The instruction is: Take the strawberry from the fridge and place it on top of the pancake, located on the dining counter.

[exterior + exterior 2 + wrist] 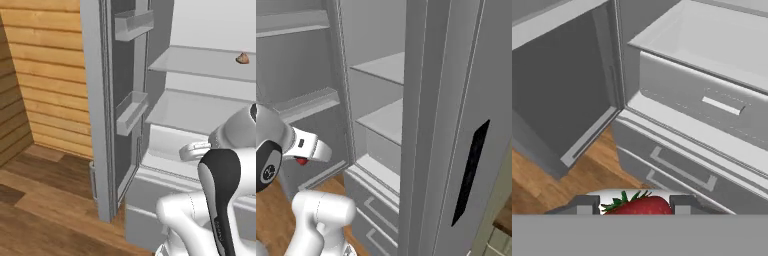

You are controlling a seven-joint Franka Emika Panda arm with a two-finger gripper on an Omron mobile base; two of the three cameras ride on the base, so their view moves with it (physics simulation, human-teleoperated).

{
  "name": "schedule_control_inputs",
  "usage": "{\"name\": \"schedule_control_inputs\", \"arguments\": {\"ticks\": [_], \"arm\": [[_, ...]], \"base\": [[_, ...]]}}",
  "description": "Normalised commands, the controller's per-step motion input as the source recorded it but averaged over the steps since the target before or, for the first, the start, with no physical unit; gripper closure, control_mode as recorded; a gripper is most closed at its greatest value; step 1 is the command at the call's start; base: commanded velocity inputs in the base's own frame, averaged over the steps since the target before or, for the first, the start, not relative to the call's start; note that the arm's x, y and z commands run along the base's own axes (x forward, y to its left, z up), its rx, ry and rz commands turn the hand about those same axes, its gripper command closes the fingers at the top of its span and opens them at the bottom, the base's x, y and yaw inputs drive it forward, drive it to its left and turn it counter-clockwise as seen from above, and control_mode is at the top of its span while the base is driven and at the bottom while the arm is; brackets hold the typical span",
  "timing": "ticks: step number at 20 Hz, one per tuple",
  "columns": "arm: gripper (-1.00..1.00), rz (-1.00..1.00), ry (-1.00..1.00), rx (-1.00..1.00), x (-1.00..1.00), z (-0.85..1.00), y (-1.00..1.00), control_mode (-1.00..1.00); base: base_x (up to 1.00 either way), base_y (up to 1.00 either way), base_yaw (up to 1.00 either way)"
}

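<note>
Your pincer (633,205) is squeezing the strawberry (640,205) tight between its two dark finger tips (586,204). In the right base view, the red berry peeks out under the white hand. The fridge (702,100) stands open just ahead of the pincer, with its drawers right in front. A small brown lump (243,58) sits on a shelf high above the pincer.

The left base view looks from behind the arm's left, close, into the open fridge (200,100) past its left door. The right base view faces the same shelves from the right. The hand view looks along the gripper (632,205), near the fridge's lower drawers.
</note>
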Motion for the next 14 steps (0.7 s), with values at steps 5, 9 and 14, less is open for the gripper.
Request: {"name": "schedule_control_inputs", "arguments": {"ticks": [5,9,14], "arm": [[1.0,0.0,0.0,0.0,0.0,0.0,0.0,1.0],[1.0,0.0,0.0,0.0,0.0,0.0,0.0,1.0],[1.0,0.0,0.0,0.0,0.0,0.0,0.0,1.0]], "base": [[-0.79,0.18,0.49],[-0.88,0.76,0.36],[-0.9,0.72,0.4]]}}
